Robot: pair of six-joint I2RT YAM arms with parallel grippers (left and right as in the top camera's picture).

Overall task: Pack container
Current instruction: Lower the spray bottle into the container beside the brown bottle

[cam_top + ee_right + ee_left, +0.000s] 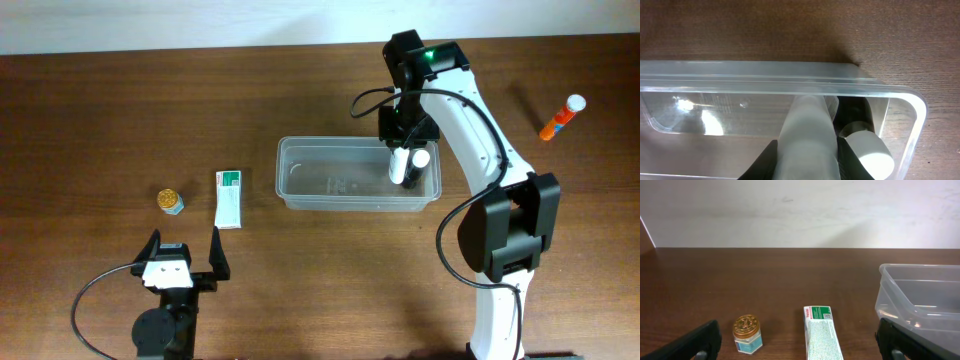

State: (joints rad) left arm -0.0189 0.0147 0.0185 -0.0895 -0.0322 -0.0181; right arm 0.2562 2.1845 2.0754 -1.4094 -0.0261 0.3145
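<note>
The container (320, 178) is a clear plastic tub in the middle of the table, also seen in the left wrist view (925, 295) and the right wrist view (740, 80). My right gripper (405, 150) reaches down into its right end, shut on a frosted white tube (807, 130) (399, 166). A dark bottle with a white cap (867, 152) (418, 165) lies in the tub right beside the tube. My left gripper (183, 250) stands open and holds nothing, near the front left of the table, short of a gold-lidded jar (747, 334) and a green-and-white box (822, 337).
The jar (170, 201) and the box (229, 198) lie left of the tub. An orange tube with a white cap (562, 117) lies at the far right, behind the right arm. The wall runs along the table's back edge.
</note>
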